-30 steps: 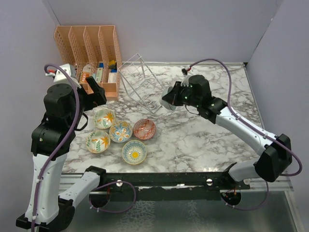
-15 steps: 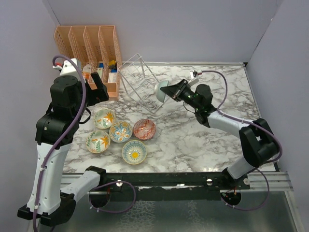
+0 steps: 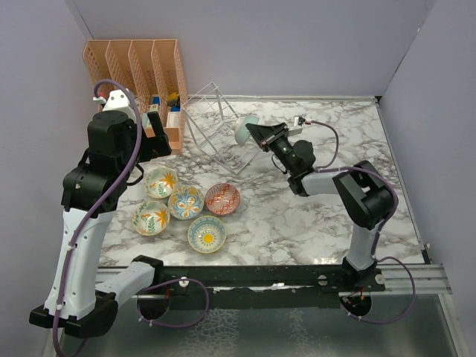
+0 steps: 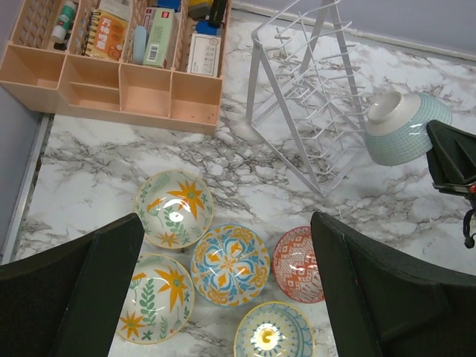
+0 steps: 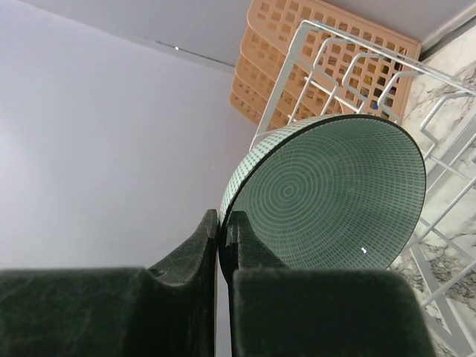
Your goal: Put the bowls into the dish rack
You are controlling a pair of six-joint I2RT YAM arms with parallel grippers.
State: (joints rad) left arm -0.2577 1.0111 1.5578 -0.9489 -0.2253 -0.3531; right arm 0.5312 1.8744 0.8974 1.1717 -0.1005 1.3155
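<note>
My right end effector (image 5: 221, 223) is clenched on the rim of the light teal bowl (image 5: 327, 193), pinching its thin wall. The bowl is round glazed ceramic, lined inside with fine rings of tiny squares, and its foot is plain cream. It hangs on edge over the marbled surface (image 3: 297, 216), just beside the right side of the wire dish rack (image 3: 216, 119). Its axis is near level, foot toward the slanted wires, mouth toward my wrist. My left end effector (image 4: 225, 223) gapes wide above the painted bowls (image 3: 186, 202).
</note>
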